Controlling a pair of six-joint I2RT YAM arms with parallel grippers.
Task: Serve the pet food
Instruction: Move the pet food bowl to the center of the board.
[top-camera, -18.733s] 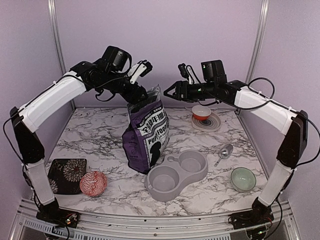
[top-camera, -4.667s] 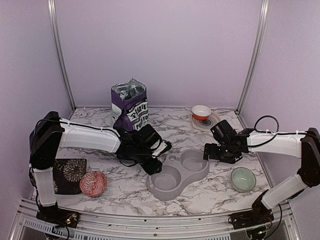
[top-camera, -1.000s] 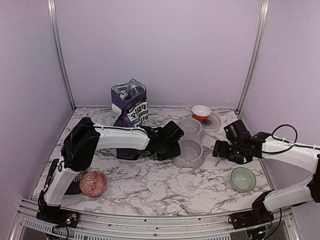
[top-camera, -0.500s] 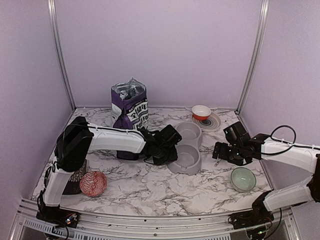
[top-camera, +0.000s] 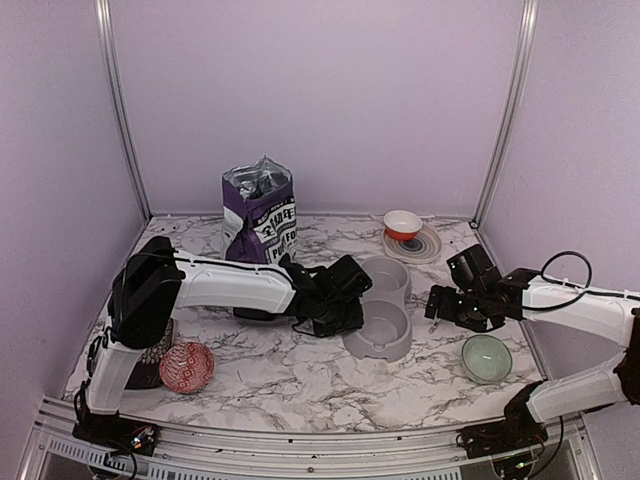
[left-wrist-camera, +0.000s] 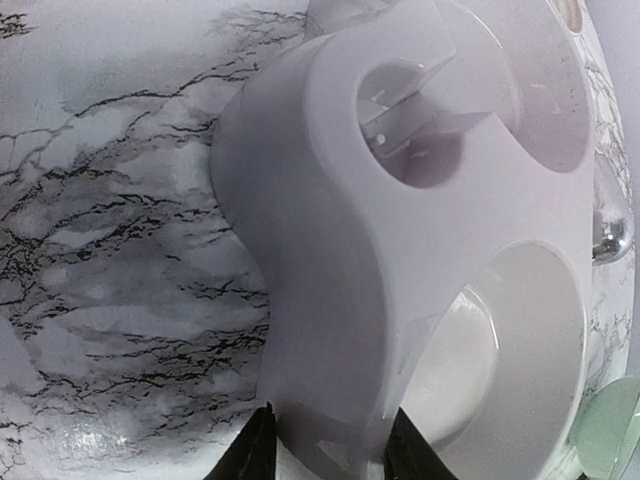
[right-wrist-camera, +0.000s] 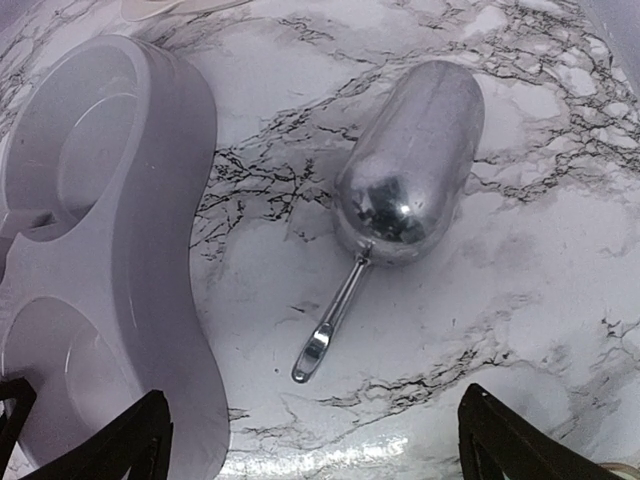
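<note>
1. The left gripper (left-wrist-camera: 330, 452) pinches the feeder (left-wrist-camera: 330, 250) at its left rim, fingers narrowly apart.
2. The right gripper (right-wrist-camera: 320, 445) hangs spread wide and empty over the scoop (right-wrist-camera: 410, 170), which lies just beside the feeder.
3. Bare table (top-camera: 300, 375) lies in front of the feeder.
4. The pet food is possibly inside the bag (top-camera: 262, 225) at the back; I cannot tell.

So the white-and-black left arm (top-camera: 230, 283) folds up from its base to a raised elbow, then the forearm runs low and out to the right across the middle. Its black two-finger left gripper (top-camera: 348, 308) points down at a slant, fingertips (left-wrist-camera: 255, 450) pinched on either side of the wall of the grey plastic double-bowl feeder (top-camera: 380, 352). The white-and-black right arm (top-camera: 580, 300) bends in from the right, forearm low, wrist tipped down. The black right gripper (top-camera: 436, 303) hangs with its fingers (right-wrist-camera: 130, 440) spread wide, holding nothing.
</note>
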